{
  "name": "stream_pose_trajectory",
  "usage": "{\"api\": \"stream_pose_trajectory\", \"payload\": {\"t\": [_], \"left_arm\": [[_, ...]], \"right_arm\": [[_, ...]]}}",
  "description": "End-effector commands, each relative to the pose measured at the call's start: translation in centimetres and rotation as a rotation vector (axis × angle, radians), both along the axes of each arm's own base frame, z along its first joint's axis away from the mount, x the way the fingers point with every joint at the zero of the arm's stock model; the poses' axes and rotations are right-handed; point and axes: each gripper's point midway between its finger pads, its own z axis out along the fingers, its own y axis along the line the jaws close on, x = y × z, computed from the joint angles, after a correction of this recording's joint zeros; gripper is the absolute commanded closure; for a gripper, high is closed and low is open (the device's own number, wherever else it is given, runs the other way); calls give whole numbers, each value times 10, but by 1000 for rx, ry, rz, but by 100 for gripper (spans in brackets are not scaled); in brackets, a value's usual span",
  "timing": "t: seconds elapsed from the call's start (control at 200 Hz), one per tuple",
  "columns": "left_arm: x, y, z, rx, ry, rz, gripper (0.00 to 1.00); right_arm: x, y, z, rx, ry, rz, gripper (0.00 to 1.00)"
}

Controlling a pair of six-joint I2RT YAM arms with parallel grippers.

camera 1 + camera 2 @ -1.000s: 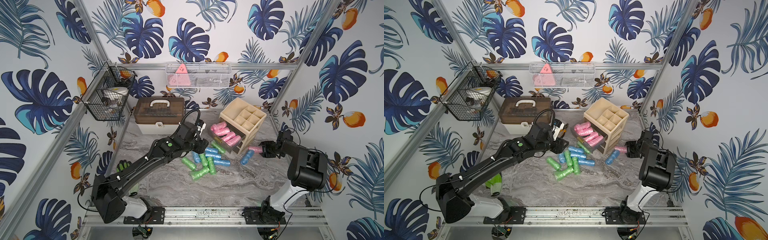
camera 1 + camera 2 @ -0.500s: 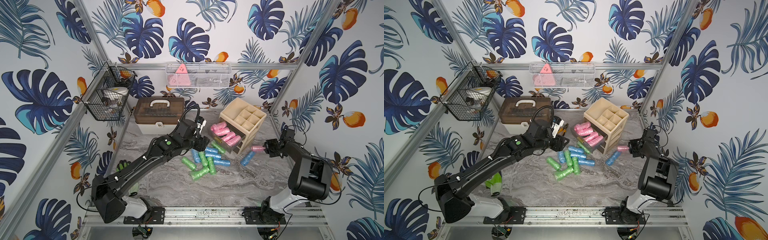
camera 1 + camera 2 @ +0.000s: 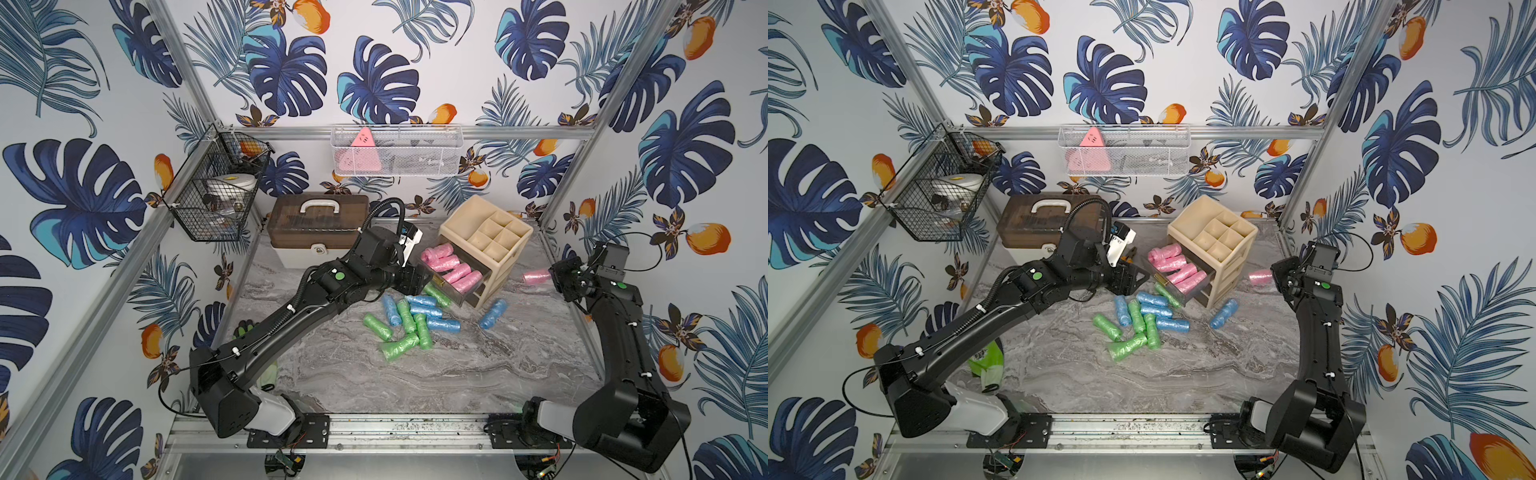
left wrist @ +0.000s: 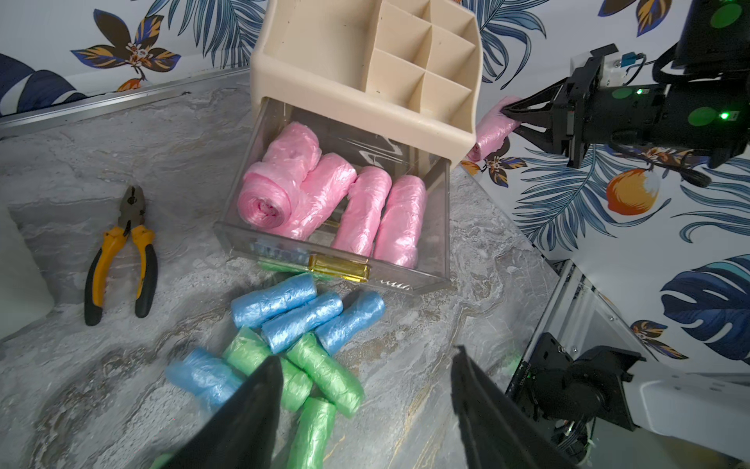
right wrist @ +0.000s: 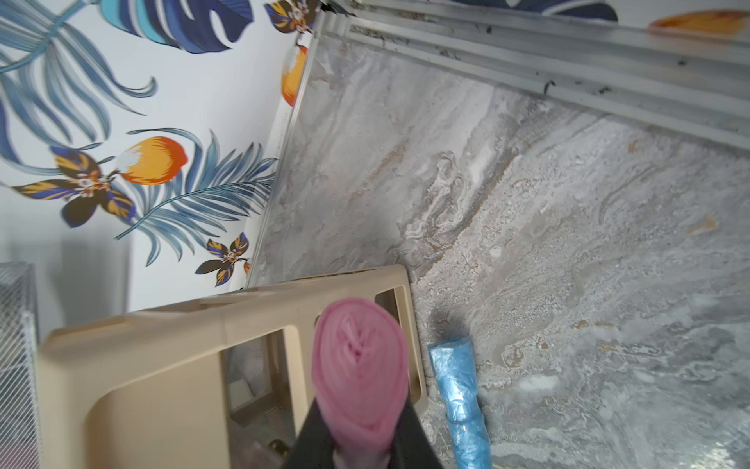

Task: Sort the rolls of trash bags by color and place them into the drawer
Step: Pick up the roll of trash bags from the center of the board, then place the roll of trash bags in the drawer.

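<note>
Pink plastic shows at the bottom of the right wrist view: the right gripper (image 4: 507,111) is clamped on one pink roll (image 5: 359,373), end-on to the lens, so its length is hidden and the black fingers (image 5: 320,438) are cut off by the frame edge. In both top views that roll (image 3: 536,276) hangs clear of the table (image 3: 457,374), just beside the beige organizer (image 3: 486,232), on the side away from the open drawer.

Over to the left gripper (image 4: 367,357): jaws spread, nothing between them, hovering above the loose pile just in front of the drawer (image 4: 406,280). Only its two dark fingertips (image 4: 259,390) show here.

Inside the clear drawer lie more pink rolls (image 4: 361,207), packed side by side; one sits behind another, so the exact count is hard to call. Below the drawer front, blue rolls (image 4: 284,304) and green rolls (image 4: 324,373) lie tangled on the marble, with one green roll (image 3: 436,295) partly tucked under the drawer. A lone blue roll (image 3: 492,313) lies apart beside the organizer.

Yellow-handled pliers (image 4: 121,251) lie near the toolbox (image 3: 318,226), almost hidden behind the left arm in the top views. A green glove (image 3: 988,365) peeks from under that arm.
</note>
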Motion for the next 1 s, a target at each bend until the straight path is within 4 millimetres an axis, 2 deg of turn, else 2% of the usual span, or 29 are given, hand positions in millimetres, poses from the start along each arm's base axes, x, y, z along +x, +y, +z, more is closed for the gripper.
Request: {"api": "stream_pose_trajectory", "payload": {"t": [0.0,0.08,0.215,0.335,0.495,0.58,0.735,0.996], "left_arm": [[2,-5,9,-26,2,-11,29],[4,-11,15,-30,-7,-31,29],[6,-22,30,-52,-22,-81,28],[5,-33,50,-88,-42,-137,27],[7,-46,68,-112,-48,-193,26],[12,-48,74,-114,-53,-197,26],[23,-47,68,-88,-42,-188,26],[33,-43,50,-75,5,-176,28]], "right_arm": [[-2,11,32,-32,-54,83,95],[3,23,54,-10,-118,145,96],[13,56,83,32,-197,281,96],[22,96,106,35,-241,419,96],[29,164,130,70,-300,627,96],[30,197,135,112,-318,720,96],[27,250,136,172,-338,857,95],[22,308,133,259,-345,979,95]]}}
